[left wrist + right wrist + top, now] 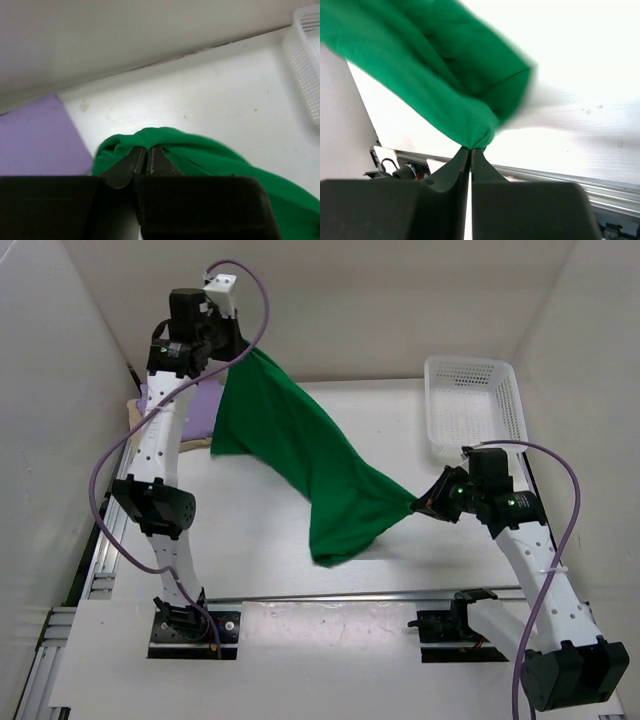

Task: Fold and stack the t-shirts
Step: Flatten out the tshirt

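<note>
Here — table (260,550): white, walled.
Green t-shirt (300,450): stretched mid-air between both arms, sagging low.
Basket (470,365): white mesh, far right.
Purple t-shirt (205,400): flat, far left.
Left gripper (146,150): clenched on the green cloth's far edge.
Right gripper (471,149): clamped on its near edge.

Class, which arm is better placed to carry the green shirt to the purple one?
Likely left: the left gripper pinches the green shirt beside the purple shirt; the right gripper holds the other end near the basket.

White table (260,540), plain white walls (400,300), even light
</note>
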`<state>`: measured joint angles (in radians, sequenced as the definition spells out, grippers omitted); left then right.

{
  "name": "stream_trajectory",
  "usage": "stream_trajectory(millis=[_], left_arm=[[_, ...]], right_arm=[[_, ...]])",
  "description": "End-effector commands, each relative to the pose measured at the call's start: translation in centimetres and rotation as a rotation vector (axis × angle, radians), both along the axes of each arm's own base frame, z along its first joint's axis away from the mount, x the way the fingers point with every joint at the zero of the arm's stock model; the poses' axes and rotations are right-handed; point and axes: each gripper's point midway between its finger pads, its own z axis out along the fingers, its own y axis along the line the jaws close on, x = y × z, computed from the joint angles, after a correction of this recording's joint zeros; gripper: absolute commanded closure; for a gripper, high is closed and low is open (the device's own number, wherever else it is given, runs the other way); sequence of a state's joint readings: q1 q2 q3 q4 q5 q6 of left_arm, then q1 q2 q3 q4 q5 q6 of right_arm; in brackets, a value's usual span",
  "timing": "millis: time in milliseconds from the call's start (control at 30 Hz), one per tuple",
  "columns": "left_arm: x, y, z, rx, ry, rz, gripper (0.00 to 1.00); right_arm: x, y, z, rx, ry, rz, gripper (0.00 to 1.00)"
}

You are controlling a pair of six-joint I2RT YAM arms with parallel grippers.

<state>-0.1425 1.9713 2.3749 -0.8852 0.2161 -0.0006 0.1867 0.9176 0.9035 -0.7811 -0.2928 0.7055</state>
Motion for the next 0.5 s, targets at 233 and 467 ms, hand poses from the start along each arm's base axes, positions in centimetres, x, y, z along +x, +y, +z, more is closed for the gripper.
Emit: stream_trajectory(millis=[233, 467], left_arm=[[-5.2, -8.6, -0.3, 0.03, -0.013, -0.141, 0.87], [-4.5, -2.9, 2.4, 0.058, -0.078, 0.032, 0.86]], right_arm=[[-0.3, -0.4, 1.4, -0.032, -0.099, 0.021, 1.0], [5.2, -0.9, 9.0, -0.058, -0.248, 0.002, 1.0]])
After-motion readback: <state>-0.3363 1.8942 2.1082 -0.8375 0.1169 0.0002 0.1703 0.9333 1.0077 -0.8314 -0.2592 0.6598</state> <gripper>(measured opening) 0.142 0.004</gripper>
